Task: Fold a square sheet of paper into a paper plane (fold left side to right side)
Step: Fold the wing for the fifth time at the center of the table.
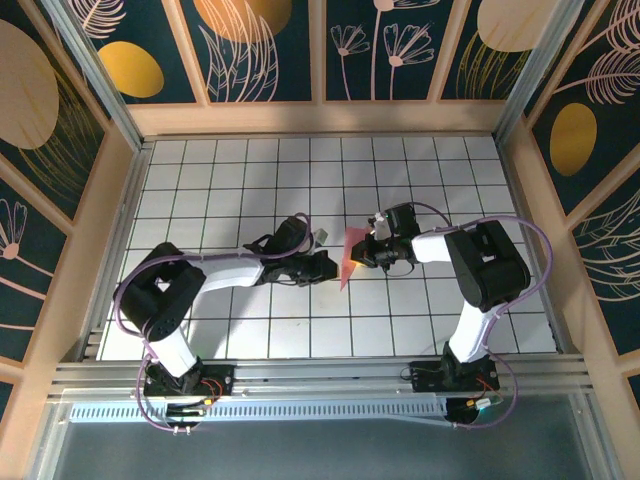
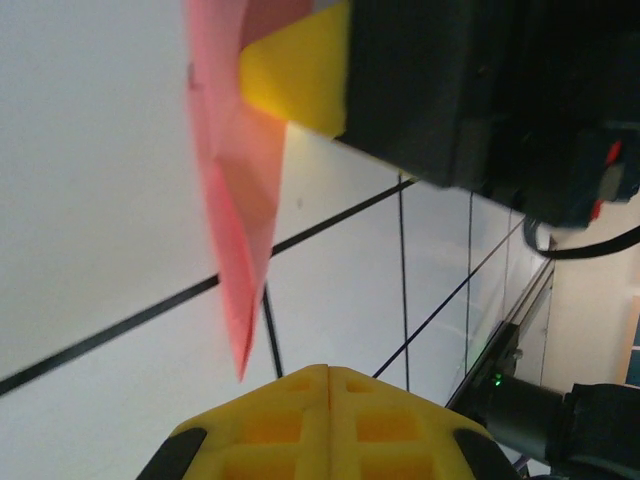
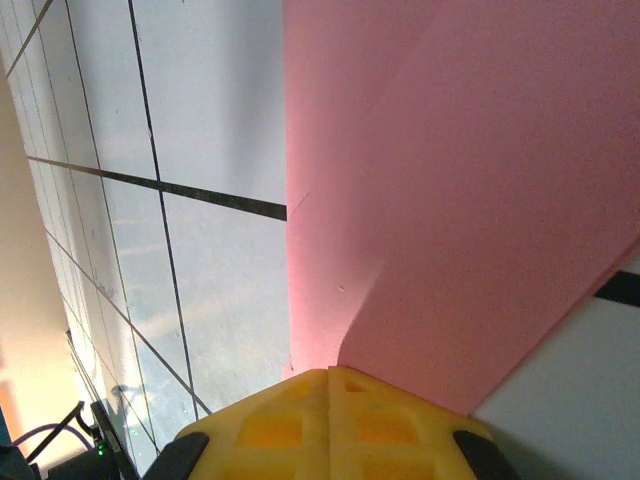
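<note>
The paper (image 1: 352,255) is salmon pink and plain, without any print. The table (image 1: 250,180) is white with a grid of thin dark lines. The arms (image 1: 225,272) are white with black joints, and their cables (image 1: 125,290) are purple. The gripper pads (image 2: 330,425) are bright yellow. The walls (image 1: 270,50) are dark blue-green with orange ovals and cream line-drawn flowers, set in light wooden frames (image 1: 320,118).

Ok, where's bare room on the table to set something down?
Free: far tile rows under the back wall; near tiles between the arm bases. Crowded: mid-table, where left gripper and right gripper meet at the pink paper.
</note>
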Controlling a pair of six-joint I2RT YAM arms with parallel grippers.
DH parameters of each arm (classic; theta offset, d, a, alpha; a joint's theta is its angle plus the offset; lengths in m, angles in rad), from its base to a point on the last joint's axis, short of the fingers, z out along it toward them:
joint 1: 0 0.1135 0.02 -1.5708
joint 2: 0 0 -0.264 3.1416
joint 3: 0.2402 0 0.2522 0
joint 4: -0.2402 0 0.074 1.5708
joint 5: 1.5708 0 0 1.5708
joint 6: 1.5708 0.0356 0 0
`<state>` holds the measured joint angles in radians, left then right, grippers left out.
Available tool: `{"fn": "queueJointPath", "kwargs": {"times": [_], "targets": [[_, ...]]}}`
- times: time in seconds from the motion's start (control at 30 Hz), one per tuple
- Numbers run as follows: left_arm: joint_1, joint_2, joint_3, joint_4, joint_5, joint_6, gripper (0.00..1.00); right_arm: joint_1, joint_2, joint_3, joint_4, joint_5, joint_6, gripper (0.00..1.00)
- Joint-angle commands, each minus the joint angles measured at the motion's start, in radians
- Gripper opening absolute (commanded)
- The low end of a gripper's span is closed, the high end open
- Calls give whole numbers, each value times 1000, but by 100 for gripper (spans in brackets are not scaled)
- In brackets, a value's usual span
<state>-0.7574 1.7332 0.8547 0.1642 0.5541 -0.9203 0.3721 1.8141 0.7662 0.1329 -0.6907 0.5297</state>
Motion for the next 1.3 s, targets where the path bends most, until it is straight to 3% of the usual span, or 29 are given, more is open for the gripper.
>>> {"fn": "queueJointPath", "kwargs": {"times": [0.0, 0.33, 0.83, 1.27], "targets": [[0, 72, 63, -15, 45, 39, 0, 1, 98, -36, -101, 183, -38, 0], [0, 205, 181, -35, 16, 73, 0, 5, 93, -34, -102, 180, -37, 0], [-12, 251, 148, 14, 41, 51, 0, 5, 100, -36, -99, 180, -37, 0], [-20, 223, 96, 5, -13, 46, 0, 4, 97, -36, -108, 186, -40, 0]]}}
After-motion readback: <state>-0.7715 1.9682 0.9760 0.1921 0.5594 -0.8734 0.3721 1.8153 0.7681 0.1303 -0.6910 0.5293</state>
